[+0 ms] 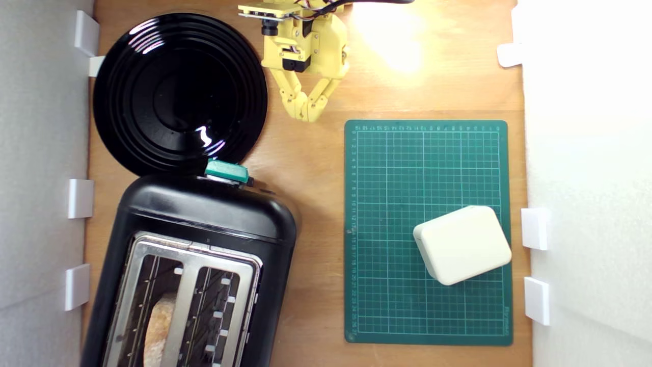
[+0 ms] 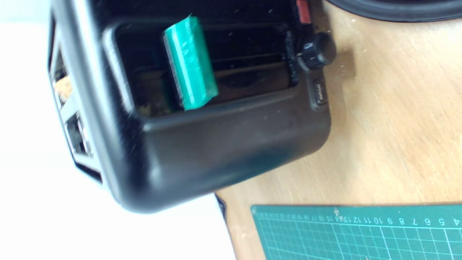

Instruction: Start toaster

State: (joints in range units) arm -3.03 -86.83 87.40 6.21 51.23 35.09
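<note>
The glossy black toaster [image 1: 204, 219] stands at the lower part of the exterior view's left, its silver top plate showing two wire-grilled slots. A slice of bread [image 1: 158, 326] sits in one slot. Its teal lever [image 1: 227, 171] sticks out of the end that faces the plate. My yellow gripper [image 1: 307, 111] hangs over bare wood above and to the right of the lever, well apart from it, fingertips together and holding nothing. The wrist view shows the toaster [image 2: 216, 151] end-on with the teal lever [image 2: 189, 63] in its recess and a black knob [image 2: 317, 50] beside it. No fingers appear there.
A round black ribbed plate [image 1: 178, 92] lies just beyond the toaster's lever end. A green cutting mat [image 1: 428, 168] covers the exterior view's right, with a cream rounded box [image 1: 462, 244] on it. White brackets [image 1: 80, 198] line the wooden board's edges.
</note>
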